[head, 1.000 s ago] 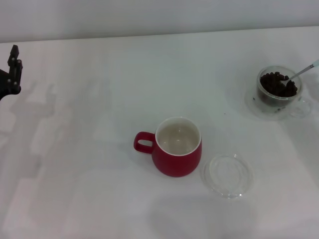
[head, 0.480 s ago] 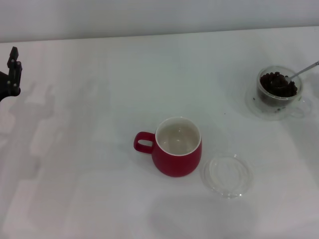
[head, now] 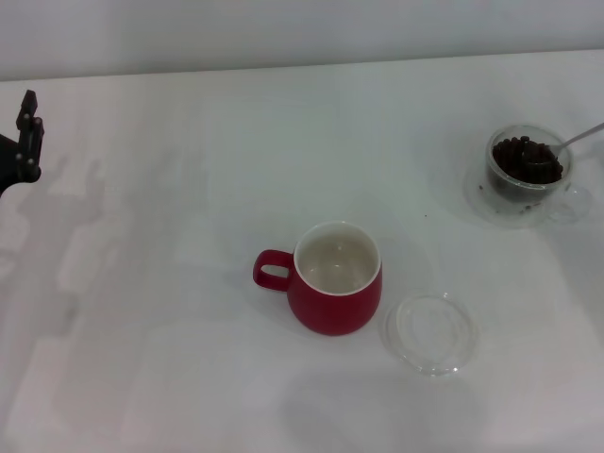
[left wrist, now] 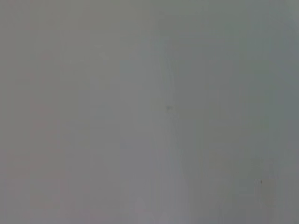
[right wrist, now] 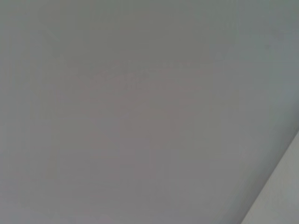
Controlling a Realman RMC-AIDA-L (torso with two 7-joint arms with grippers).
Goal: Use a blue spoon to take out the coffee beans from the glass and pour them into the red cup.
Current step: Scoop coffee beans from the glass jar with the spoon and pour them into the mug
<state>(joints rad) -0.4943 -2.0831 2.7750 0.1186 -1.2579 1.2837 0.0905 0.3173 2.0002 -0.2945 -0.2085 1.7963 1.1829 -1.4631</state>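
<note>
Far right, the spoon's shiny bowl sits in the dark beans heaping the clear round glass; the glossy red cup stands centre; left gripper far left, grip state unclear.

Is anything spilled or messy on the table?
No spill. The coffee beans sit inside the glass at the far right, with the spoon leaning in them. The red cup stands upright and empty, a clear glass dish beside it.
</note>
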